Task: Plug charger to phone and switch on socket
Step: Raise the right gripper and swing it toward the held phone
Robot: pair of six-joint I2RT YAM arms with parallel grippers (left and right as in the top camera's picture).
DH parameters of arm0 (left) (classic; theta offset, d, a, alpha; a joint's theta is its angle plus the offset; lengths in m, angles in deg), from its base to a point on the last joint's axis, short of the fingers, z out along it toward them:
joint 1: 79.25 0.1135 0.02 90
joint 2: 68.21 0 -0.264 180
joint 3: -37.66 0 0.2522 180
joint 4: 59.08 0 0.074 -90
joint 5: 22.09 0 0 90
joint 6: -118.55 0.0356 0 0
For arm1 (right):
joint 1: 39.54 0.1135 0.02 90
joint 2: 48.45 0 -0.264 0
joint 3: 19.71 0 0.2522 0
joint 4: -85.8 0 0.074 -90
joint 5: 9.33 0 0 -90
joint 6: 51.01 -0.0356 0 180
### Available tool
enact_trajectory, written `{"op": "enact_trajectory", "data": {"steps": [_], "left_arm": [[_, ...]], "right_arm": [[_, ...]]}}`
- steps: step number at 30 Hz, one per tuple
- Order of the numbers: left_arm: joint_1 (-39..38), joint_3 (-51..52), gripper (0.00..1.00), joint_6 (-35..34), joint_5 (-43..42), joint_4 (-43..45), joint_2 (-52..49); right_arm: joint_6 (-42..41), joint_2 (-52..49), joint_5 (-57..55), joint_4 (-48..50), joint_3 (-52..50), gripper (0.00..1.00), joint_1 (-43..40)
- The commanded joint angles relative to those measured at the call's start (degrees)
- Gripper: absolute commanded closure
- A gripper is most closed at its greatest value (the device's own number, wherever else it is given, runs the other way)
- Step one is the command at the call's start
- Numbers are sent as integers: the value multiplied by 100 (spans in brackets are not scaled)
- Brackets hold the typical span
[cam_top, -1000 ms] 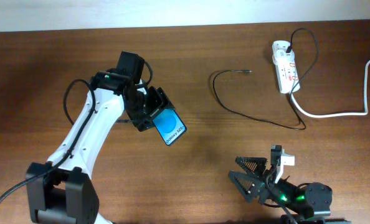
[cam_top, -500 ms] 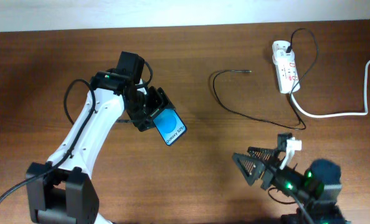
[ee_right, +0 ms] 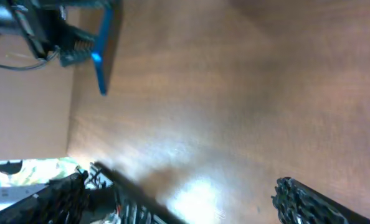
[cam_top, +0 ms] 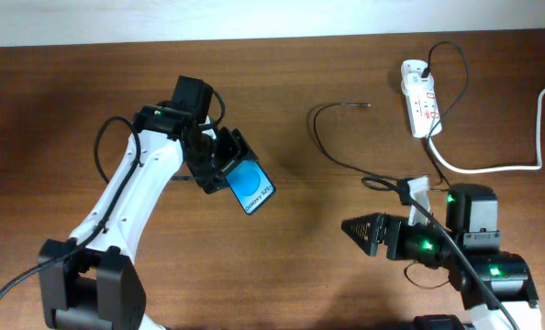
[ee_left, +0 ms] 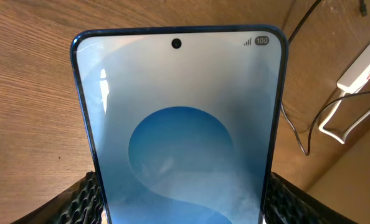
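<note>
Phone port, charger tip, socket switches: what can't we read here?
- phone port: left wrist view, cut off by bottom edge; overhead, too small to make out.
- charger tip: overhead, too small to tell type.
- socket switches: overhead, too small to read on or off.
- right wrist view: blurred, no fine detail.

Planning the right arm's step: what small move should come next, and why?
Probably reach the open right gripper toward the loose tip of the cable: the left gripper holds the phone up, and that tip lies free on the table.
</note>
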Motion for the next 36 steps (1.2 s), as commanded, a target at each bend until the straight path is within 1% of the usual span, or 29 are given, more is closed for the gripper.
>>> {"op": "enact_trajectory", "data": {"steps": [1,3,6,9,16,22,24,29,32,36], "left_arm": [[0,-136,55,-74,-166,11,162],[-2,-136,55,-76,-166,11,162],[-2,-136,55,-76,-170,9,162],[-2,-136,55,-76,-214,9,160],[-2,-136,54,-76,-232,9,160],[-2,-136,55,-76,-229,9,160],[-2,-136,54,-76,-229,7,162],[-2,-136,55,-76,-229,7,160],[-2,-136,55,-76,-229,4,162],[0,-136,53,-74,-227,-11,160]], "right_arm": [[122,9,-46,-372,140,2,-2],[188,7,-46,-546,131,2,2],[402,0,-52,-538,98,2,87],[398,-39,-48,-472,90,2,306],[330,-463,-46,437,85,2,951],[-767,-1508,-181,935,85,1,1189],[-955,-1926,-177,1099,85,1,1239],[-953,-2577,-179,1360,85,2,1318],[-931,-2627,-175,1366,85,2,1318],[-671,-2243,-155,1019,90,2,1318]]}}
